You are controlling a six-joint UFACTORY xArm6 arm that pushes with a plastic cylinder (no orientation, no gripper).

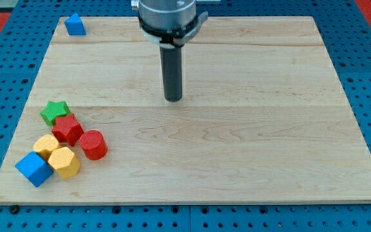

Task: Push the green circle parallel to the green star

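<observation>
The green star (54, 111) lies at the view's left side of the wooden board (237, 148). No green circle shows in the view. My tip (173, 98) stands near the board's middle, a little toward the view's top, far to the right of the green star and touching no block.
Below the green star lies a tight cluster: a red star (67, 129), a red cylinder (94, 144), two yellow blocks (46, 145) (65, 162) and a blue cube (33, 169). A blue block (75, 24) sits at the top left corner.
</observation>
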